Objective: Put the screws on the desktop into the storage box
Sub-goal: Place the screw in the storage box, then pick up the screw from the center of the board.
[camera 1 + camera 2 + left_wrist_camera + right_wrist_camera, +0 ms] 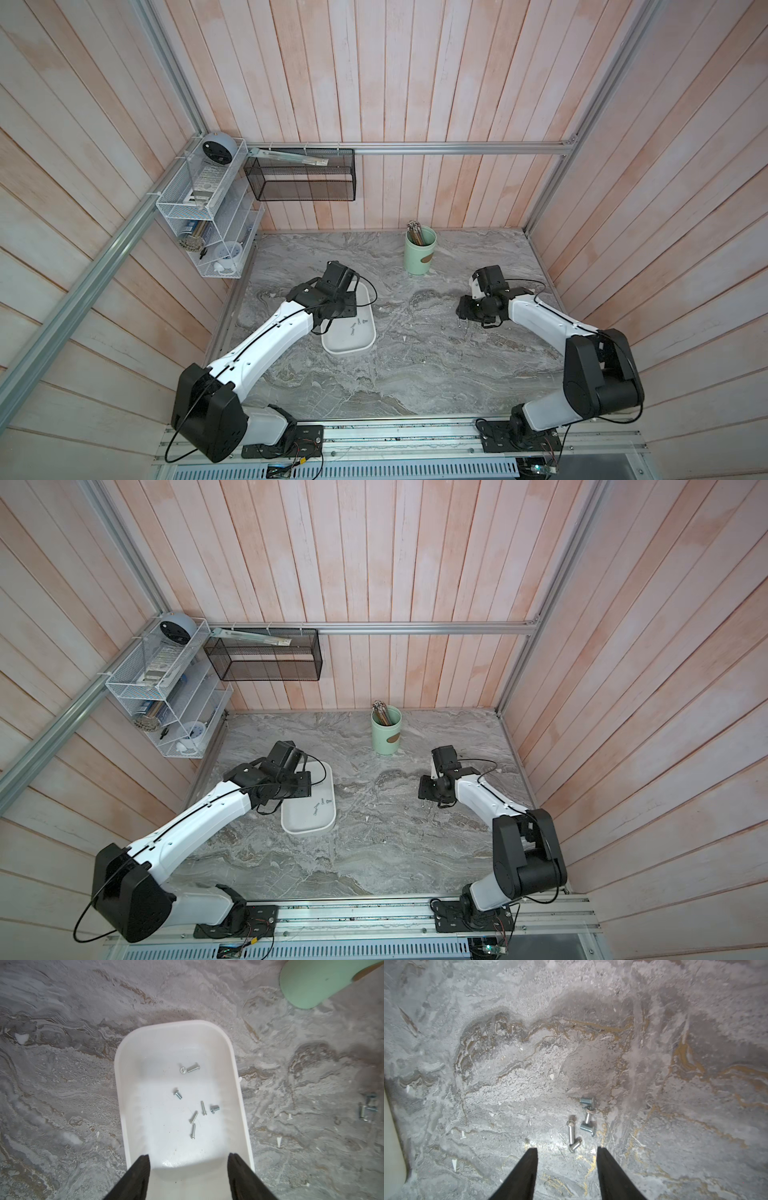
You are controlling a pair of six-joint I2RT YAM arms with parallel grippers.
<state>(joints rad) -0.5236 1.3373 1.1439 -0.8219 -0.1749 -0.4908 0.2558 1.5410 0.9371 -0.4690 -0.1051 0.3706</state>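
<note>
Barely in frame: storage box (393,1136) edge.

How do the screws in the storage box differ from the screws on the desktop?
The box screws number seven and lie inside the storage box; the desktop screws number five and lie on the bare desktop. The box screws are scattered, mostly apart; the desktop screws huddle in one tight cluster, several touching. Both groups are small silvery metal screws.

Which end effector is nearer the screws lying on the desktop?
Right. The right end effector sits just short of the loose screws, tips apart; the left end effector hangs over the box, well away from them.
</note>
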